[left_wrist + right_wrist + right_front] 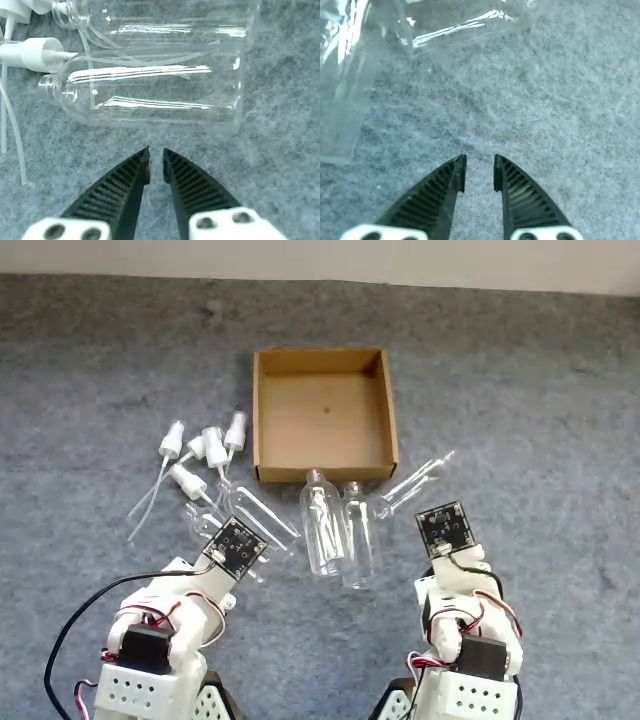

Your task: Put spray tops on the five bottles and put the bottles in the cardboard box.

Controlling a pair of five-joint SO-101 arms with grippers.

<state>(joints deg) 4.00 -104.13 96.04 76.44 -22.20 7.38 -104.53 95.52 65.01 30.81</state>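
the clear bottles (325, 520) lie on their sides on the grey table (520, 390), just in front of the cardboard box (258, 420), with the spray tops (205, 455) loose in a cluster beside them. the left gripper (155, 157) hangs near one bottle, fingers a sliver apart; the right gripper (480, 165) has its fingers slightly wider, both pinching nothing.

The left arm (170, 625) sits folded low and leans forward, angled toward its right. The left gripper (155, 162) points ahead and down and holds nothing. Its black ribbed fingers (125, 190) are parted by only a slim gap. The right arm (465, 625) is folded beside it and points almost straight ahead. The right gripper (480, 172) is also empty, its fingers a little wider apart, tips not touching.
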